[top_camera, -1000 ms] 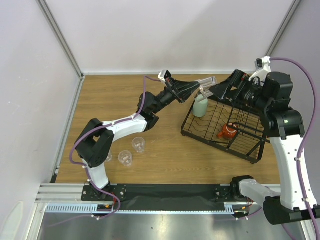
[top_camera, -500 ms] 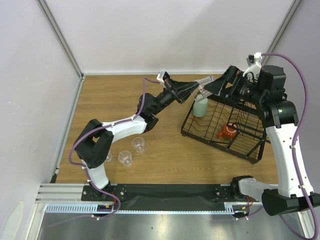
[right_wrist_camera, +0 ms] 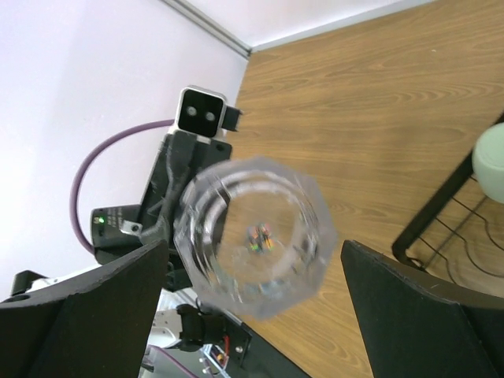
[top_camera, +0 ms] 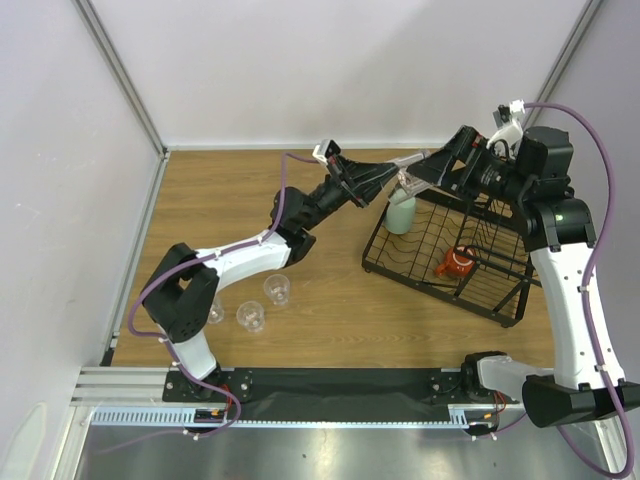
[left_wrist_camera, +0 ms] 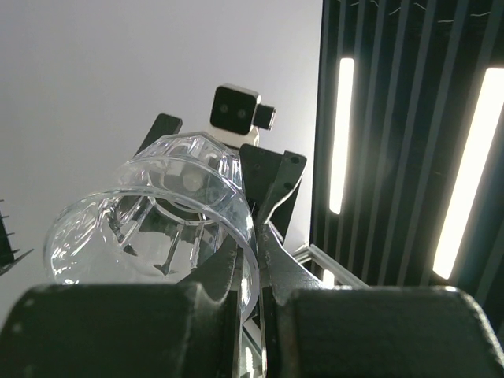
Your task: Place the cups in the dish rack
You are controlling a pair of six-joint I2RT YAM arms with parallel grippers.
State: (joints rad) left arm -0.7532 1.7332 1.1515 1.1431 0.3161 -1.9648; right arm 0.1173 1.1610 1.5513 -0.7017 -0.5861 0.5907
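1. Your left gripper [left_wrist_camera: 253, 244] is pinched closed on the rim of a clear tumbler [left_wrist_camera: 157, 213]. One finger is inside the wall and one outside.
2. The tumbler is held in the air, tipped on its side, above the far-left corner of the dish rack [top_camera: 372, 240]. It touches neither the rack nor the table [top_camera: 220, 200].
3. Your right gripper [top_camera: 432, 172] is spread to full width and pointed straight at the tumbler's base.
4. In the right wrist view its fingers [right_wrist_camera: 94, 307] stand one on each side of the tumbler. The gaps look narrow. I can't tell from any view whether either pad touches the plastic, so count nothing as held on that side.
5. The two grippers face each other nose to nose with the tumbler between them. Each wrist camera shows the other one behind the cup.
6. Already in the rack:
   - the mint-green cup [top_camera: 400, 213], upside down in the far-left corner, directly under the held tumbler;
   - the orange mug [top_camera: 457, 264], lower in the tray, beside the taller basket section.
7. Not yet loaded: two clear tumblers [top_camera: 277, 288] and [top_camera: 250, 316], upright on the table near the left arm's base and well apart from the rack. There may be a third behind the left arm's elbow, but it is too hidden to confirm.
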